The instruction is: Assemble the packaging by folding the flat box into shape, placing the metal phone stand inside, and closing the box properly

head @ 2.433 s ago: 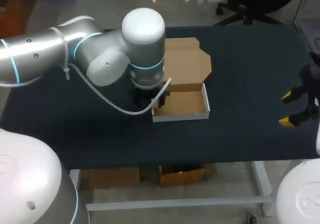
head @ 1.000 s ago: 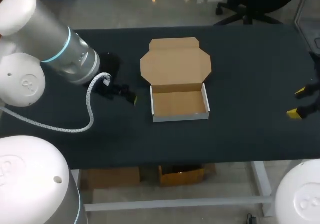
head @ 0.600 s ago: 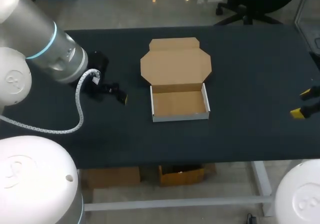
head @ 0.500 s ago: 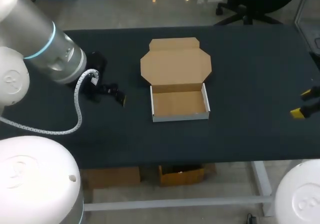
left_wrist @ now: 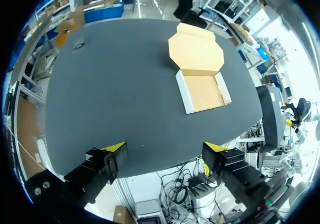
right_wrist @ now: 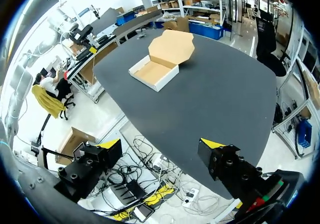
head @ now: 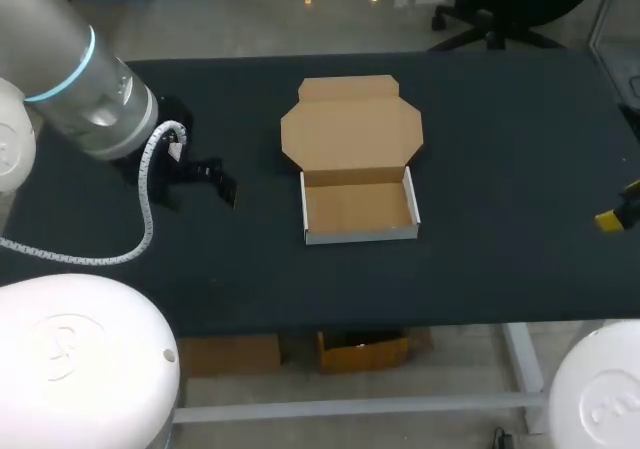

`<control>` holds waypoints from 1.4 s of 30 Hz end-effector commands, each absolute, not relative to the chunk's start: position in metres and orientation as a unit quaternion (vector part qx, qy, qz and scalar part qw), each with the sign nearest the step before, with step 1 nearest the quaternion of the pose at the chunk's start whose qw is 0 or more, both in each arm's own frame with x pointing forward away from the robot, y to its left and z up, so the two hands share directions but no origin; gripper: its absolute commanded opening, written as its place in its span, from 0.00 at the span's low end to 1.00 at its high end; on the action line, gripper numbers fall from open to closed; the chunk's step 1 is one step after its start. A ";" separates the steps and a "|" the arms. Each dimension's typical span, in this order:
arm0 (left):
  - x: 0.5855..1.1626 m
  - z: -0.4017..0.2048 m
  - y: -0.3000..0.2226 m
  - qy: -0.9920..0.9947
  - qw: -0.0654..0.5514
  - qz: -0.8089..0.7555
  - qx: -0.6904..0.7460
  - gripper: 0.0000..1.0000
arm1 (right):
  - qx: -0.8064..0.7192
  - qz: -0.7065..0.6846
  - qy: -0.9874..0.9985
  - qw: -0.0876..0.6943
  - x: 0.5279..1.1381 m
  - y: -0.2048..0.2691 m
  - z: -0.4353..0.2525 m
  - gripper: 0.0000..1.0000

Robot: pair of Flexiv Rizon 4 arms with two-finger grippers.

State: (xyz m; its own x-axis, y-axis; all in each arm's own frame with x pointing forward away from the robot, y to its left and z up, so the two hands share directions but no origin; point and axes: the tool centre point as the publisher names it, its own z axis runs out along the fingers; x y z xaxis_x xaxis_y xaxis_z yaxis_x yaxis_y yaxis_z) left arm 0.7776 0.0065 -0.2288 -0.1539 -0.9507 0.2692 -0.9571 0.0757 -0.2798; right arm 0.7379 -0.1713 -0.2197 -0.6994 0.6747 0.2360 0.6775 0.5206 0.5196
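Folded box [head: 360, 207] mid-worktop [head: 500, 119], lid [head: 352, 121] lying open on far side. Left hand [left_wrist: 164, 148] released, well left; right hand [right_wrist: 160, 144] released, seemingly past right edge.

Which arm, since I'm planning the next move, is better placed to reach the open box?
Left, probably. The left gripper hangs open over the table, nearer the box; the right gripper, also open, is out at the table's right edge, farther away.

Open box [head: 355, 159], lid laid back, left claw [head: 226, 185] well apart
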 end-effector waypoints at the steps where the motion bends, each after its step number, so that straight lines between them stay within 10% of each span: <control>1: 0.754 -0.208 0.012 -0.726 -0.007 0.194 0.660 1.00 | -0.396 -0.295 -0.869 0.011 0.730 -0.175 -0.212 1.00; 42: 0.752 -0.185 0.011 -0.678 -0.002 0.166 0.716 1.00 | -0.500 -0.256 -0.825 0.066 0.728 -0.185 -0.192 1.00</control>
State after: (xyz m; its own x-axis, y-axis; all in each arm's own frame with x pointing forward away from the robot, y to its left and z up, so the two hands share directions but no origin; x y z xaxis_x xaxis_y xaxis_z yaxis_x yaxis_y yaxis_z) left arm 0.7529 0.0096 -0.1850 0.0232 -0.9714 0.2363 -0.9711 -0.0780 -0.2255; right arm 0.7340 -0.1882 -0.1936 -0.4924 0.7874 0.3708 0.8594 0.3724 0.3504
